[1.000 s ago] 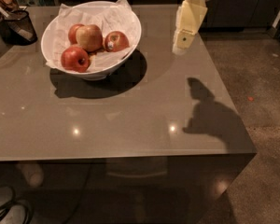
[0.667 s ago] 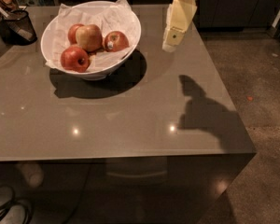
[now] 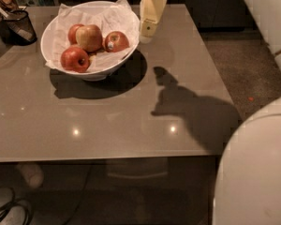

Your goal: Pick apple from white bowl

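The white bowl (image 3: 54, 46), lined with crumpled white paper, stands at the table's far left. Several apples lie in it. The red apple with a small pale sticker (image 3: 117, 41) is at the right side of the bowl. A paler yellow-pink apple (image 3: 89, 37) lies in the middle and a deep red apple (image 3: 75, 59) at the front. My cream-coloured gripper (image 3: 147, 32) hangs just right of the bowl's rim, close beside the sticker apple, and holds nothing I can see.
A dark mesh cup (image 3: 18, 27) with utensils stands at the far left edge. The grey table (image 3: 107, 121) carries the arm's shadow right of the bowl. White parts of my arm (image 3: 255, 172) fill the lower right corner.
The gripper has moved left, from the table's far right part to the bowl's right rim. Its shadow moved left with it. White arm parts came into view at the right.
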`<state>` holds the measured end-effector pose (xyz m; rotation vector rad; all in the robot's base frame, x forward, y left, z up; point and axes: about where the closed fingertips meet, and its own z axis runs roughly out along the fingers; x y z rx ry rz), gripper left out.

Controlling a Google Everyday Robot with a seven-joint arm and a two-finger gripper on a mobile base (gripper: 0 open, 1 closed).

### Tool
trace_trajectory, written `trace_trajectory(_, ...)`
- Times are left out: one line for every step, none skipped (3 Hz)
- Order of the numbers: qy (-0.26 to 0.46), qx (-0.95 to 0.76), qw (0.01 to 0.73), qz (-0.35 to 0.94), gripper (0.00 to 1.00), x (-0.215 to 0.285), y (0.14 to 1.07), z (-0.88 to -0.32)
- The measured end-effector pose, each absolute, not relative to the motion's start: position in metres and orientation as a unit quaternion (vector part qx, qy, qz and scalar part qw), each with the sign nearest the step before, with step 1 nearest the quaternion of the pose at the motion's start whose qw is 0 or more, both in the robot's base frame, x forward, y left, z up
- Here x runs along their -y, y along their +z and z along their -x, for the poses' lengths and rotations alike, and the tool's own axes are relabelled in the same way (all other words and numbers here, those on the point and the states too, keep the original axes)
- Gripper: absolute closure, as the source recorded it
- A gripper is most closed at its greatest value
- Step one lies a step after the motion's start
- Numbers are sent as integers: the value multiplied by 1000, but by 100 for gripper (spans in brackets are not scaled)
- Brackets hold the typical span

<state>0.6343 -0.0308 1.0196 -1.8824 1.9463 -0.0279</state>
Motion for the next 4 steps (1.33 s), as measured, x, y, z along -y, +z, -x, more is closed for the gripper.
trace_trajectory(-12,-700,228,677,0,26,1023,-640)
trace_trajectory(17,-693,249,677,0,13,1018,-651)
trace_trajectory(41,-683,257,683,0,-8,1010,-669)
trace_trajectory(57,-678,262,685,2,-23,1005,-682)
